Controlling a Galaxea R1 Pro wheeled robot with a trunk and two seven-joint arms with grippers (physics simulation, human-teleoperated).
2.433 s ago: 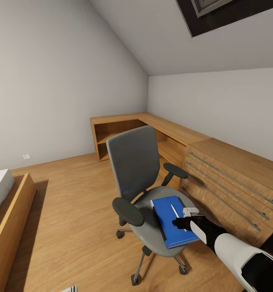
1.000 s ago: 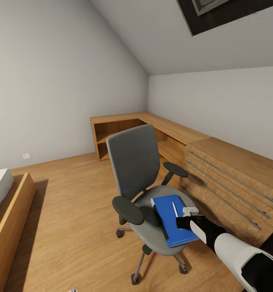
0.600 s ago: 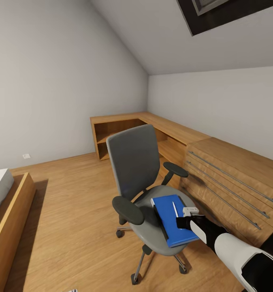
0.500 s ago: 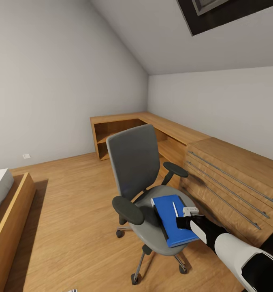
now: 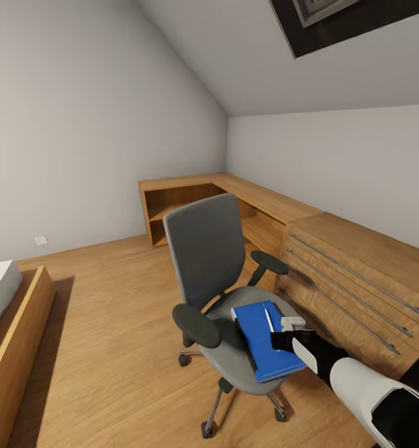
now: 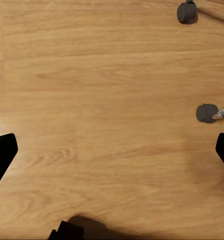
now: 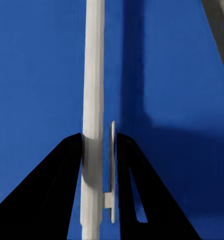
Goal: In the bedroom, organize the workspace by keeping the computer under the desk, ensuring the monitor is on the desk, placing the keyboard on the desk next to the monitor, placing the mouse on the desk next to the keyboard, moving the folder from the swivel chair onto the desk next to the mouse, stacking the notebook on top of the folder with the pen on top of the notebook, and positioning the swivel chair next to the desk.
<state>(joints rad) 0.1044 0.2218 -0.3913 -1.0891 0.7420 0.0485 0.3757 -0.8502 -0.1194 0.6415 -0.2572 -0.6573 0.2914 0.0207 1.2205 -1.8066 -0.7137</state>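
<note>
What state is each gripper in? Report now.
Left gripper: open, empty, above the wooden floor.
Right gripper: closed on the thin white pen lying on the flat blue folder.

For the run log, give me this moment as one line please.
right gripper: shut on thin pale pen | pen: lying on flat bright blue folder | folder: on grey swivel chair seat | left gripper: open over wood floor

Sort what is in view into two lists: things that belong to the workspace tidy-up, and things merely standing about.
Belonging to the job:
- swivel chair
- blue folder lying on its seat
- pen lying on the folder, right gripper jaws closed on it

Merely there:
- light wooden counter with bar handles
- bed frame
- wooden floor, under the open left gripper
</note>
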